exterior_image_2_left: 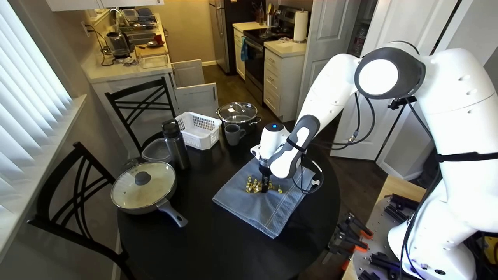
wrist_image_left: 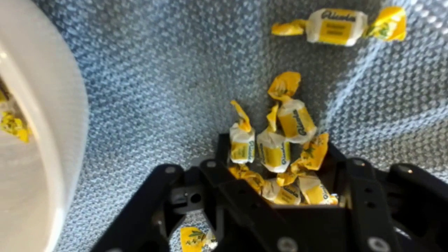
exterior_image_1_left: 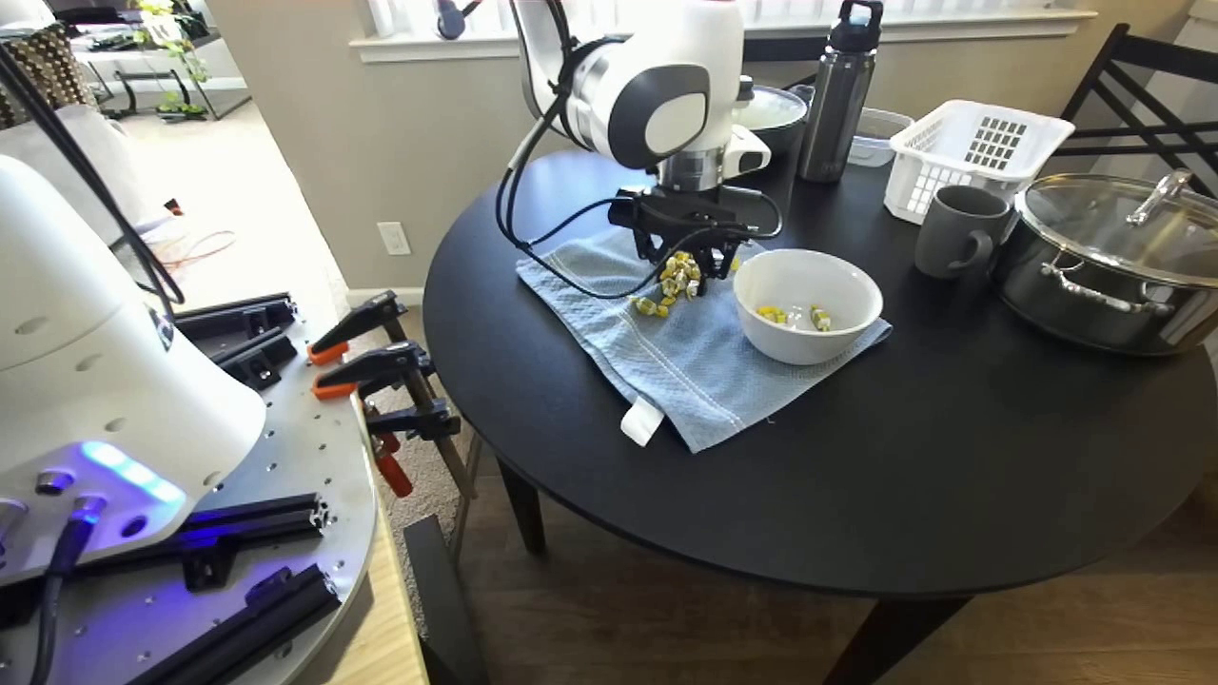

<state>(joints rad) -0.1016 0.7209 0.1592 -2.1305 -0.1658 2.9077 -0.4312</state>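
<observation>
Spreading across both exterior views, the round black table (exterior_image_1_left: 913,466) is the biggest thing here, and the white robot arm (exterior_image_2_left: 334,89) arches over it. Beneath the arm lies the blue towel (exterior_image_1_left: 685,381), folded and a little rumpled. The dark, glass-lidded pot (exterior_image_1_left: 1094,295) stands on the tabletop apart from the cloth, and the pale lidded pan (exterior_image_2_left: 132,194) rests well away from that pot. The white slatted basket (exterior_image_1_left: 937,181), open at the top, sits near the pot. Upright near the basket is the steel-gray bottle (exterior_image_1_left: 839,105). The white bowl (exterior_image_1_left: 799,338) stands upright on the towel. Just beside it, the black gripper (wrist_image_left: 276,157) points down at the cloth, its jaws partway apart. The gray mug (exterior_image_1_left: 956,233) is beside the pot. Smallest are the wrapped candies (wrist_image_left: 274,152), yellow and white with dark lettering: most lie in a loose heap on the towel, several of them between the jaws, though I cannot tell whether they are gripped or merely surrounded. In the wrist view a single candy (wrist_image_left: 336,28) lies apart from the heap, and another shows partly hidden behind the gripper. A few more rest at the bottom of the bowl.
</observation>
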